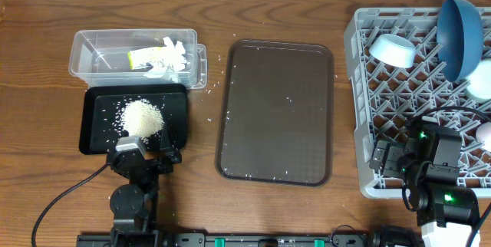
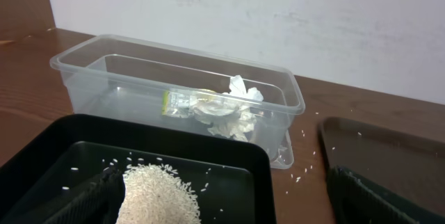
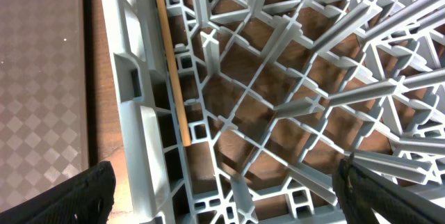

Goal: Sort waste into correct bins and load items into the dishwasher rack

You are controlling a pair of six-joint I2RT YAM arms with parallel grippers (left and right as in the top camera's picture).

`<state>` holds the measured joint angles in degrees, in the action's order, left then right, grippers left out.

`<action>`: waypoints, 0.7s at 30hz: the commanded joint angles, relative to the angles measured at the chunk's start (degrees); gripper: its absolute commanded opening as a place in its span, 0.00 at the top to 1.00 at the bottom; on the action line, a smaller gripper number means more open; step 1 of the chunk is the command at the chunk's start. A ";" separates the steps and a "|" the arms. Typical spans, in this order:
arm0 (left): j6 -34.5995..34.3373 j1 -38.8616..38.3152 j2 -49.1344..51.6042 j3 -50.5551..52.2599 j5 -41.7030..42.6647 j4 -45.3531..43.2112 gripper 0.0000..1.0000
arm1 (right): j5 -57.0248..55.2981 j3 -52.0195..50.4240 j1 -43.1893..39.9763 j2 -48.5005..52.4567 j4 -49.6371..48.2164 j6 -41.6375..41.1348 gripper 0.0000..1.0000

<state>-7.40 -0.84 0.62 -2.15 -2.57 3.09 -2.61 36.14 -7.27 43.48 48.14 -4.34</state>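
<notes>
The clear tub [image 1: 92, 51] holds crumpled white tissues [image 1: 173, 57] and a yellow-green wrapper [image 1: 142, 57]; the left wrist view shows them too [image 2: 236, 106]. The black tray [image 1: 96, 128] holds a pile of rice [image 1: 142, 118]. My left gripper [image 1: 143, 150] is open and empty at the tray's near edge, its fingers either side of the rice [image 2: 158, 196]. The grey rack [image 1: 360, 86] holds the white bowl [image 1: 393, 49], blue dish [image 1: 460, 36], mint bowl [image 1: 482, 80] and pink-white cup [image 1: 485, 133]. My right gripper [image 3: 222, 200] is open and empty over the rack's near-left corner. The yellow-orange stick [image 3: 172, 71] lies inside along the rack wall.
The brown serving tray [image 1: 276, 109] lies between the bins and the rack, with scattered rice grains on it. A few grains lie on the table beside the tub [image 2: 300, 177]. A cable runs from the left arm toward the front left.
</notes>
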 commanded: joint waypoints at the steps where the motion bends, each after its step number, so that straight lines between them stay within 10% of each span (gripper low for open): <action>1: 0.96 0.28 -0.39 1.92 -0.90 0.66 0.05 | -0.59 0.00 -0.42 -0.09 -0.07 -0.74 0.01; 21: 0.96 0.28 -0.39 1.92 -0.90 0.66 0.05 | -0.59 0.00 0.70 -1.97 -1.73 -0.74 0.01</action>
<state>-7.40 -0.84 0.62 -2.15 -2.57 3.07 -2.61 36.14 -7.07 43.05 47.18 -4.36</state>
